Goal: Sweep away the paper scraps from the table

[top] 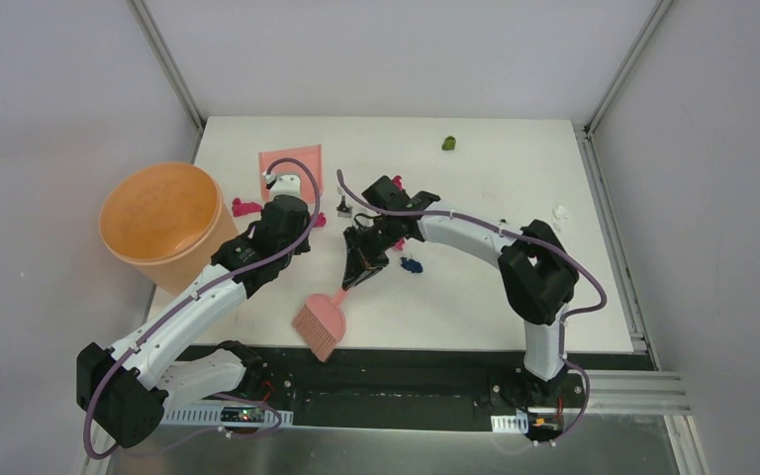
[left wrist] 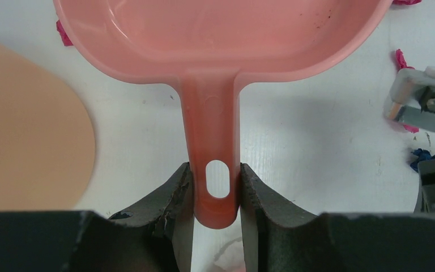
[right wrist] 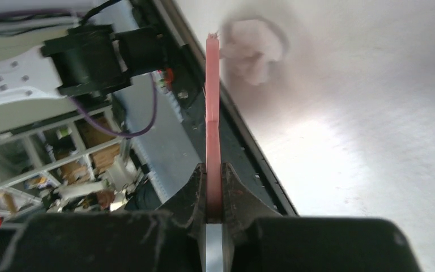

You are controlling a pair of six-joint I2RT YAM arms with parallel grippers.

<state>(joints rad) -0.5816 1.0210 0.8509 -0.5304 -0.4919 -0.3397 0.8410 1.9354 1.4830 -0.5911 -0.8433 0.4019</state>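
Left wrist: left gripper (left wrist: 217, 187) squeezes dustpan (left wrist: 215, 39) handle.
I see right gripper (right wrist: 214, 195) closed on brush (right wrist: 212, 113), blue scrap (top: 412, 265) near it.

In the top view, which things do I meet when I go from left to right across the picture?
orange bucket → pink dustpan → blue paper scrap → green paper scrap → white paper scrap
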